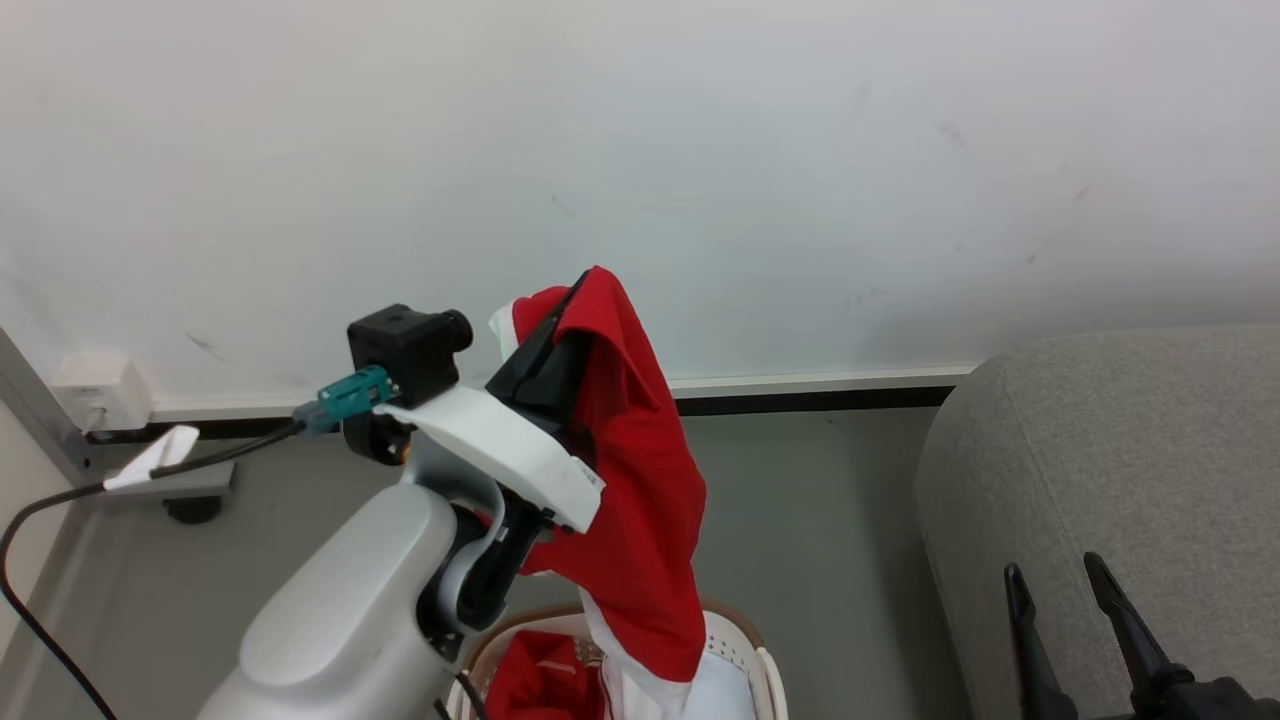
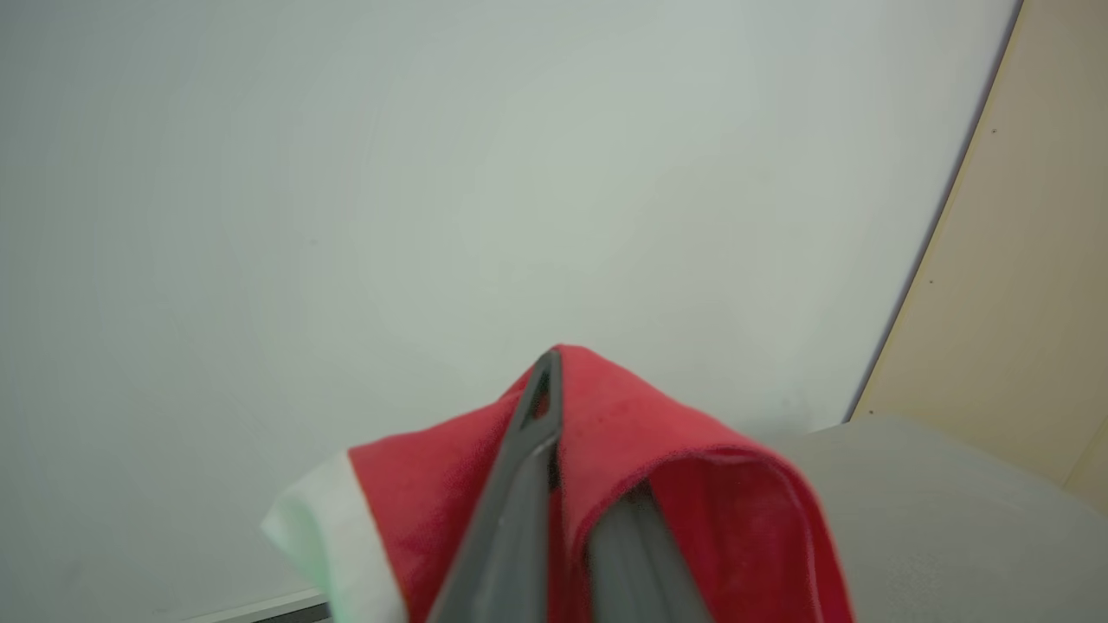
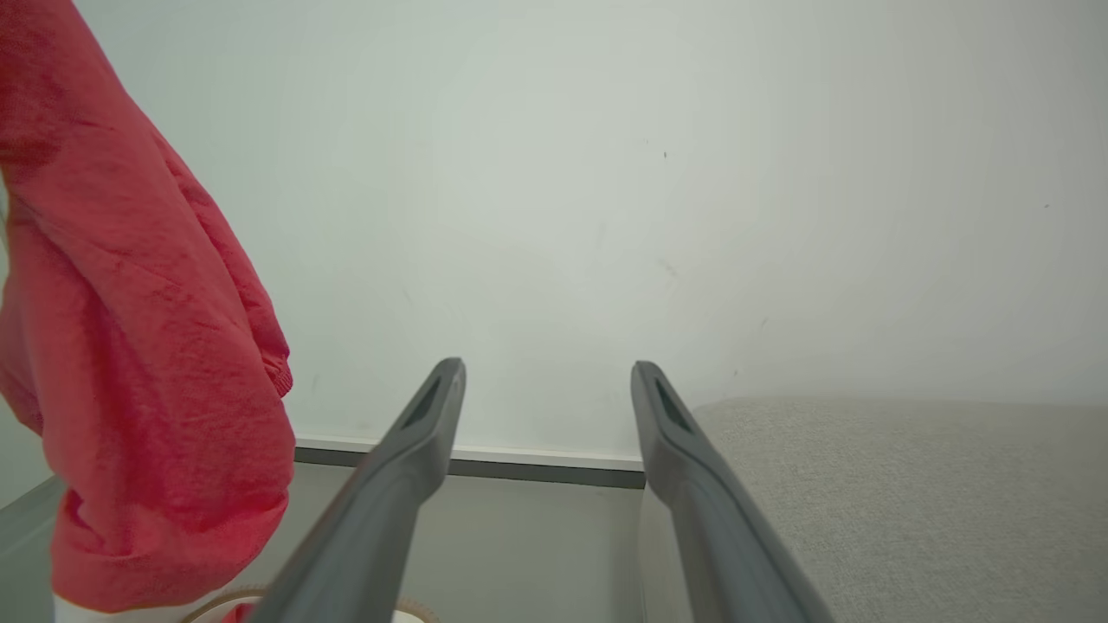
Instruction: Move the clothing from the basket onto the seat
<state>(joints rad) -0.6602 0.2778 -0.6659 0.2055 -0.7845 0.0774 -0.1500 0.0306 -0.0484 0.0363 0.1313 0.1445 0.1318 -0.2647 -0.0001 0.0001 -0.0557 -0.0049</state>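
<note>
We see a red garment (image 1: 640, 500) with white trim clamped in our left claw (image 1: 578, 290), held high, its lower end hanging down to the basket (image 1: 768, 680), where more red clothing (image 1: 540, 675) lies. The grey seat (image 1: 1120, 450) stands to the right, apart from the basket. Our right claw (image 1: 1052, 568) hovers before the seat, fingers wide apart, empty.
</note>
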